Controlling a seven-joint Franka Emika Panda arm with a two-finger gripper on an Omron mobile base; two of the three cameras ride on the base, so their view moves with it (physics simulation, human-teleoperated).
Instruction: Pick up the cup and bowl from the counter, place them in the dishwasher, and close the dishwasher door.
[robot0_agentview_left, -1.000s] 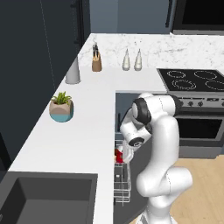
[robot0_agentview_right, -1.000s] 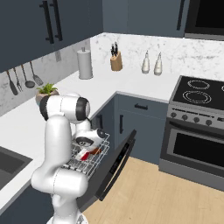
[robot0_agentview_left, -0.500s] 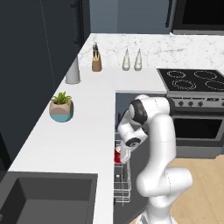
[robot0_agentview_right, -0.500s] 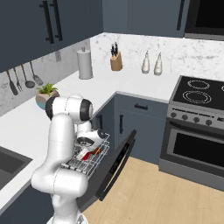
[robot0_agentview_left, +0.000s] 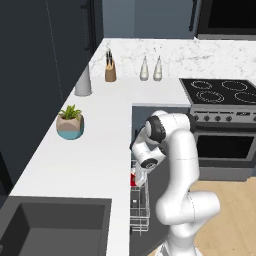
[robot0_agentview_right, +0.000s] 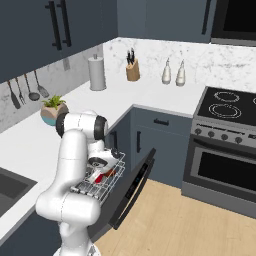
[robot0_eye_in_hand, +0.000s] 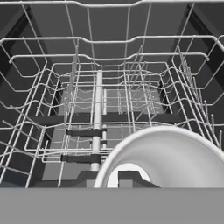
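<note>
the gripper (robot0_agentview_right: 101, 170) hangs low over the white wire rack (robot0_agentview_right: 100, 181) of the dishwasher (robot0_agentview_left: 142, 200), jaws pinched narrow on the red cup (robot0_agentview_right: 99, 177), which sits down in the rack beside the counter (robot0_agentview_left: 85, 150).

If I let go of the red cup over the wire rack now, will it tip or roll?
Probably stiff: the cup shows a clean round rim where the gripper pinches it. It looks tilted, so it may tip or roll a little. The wire rack should likely catch it.
</note>
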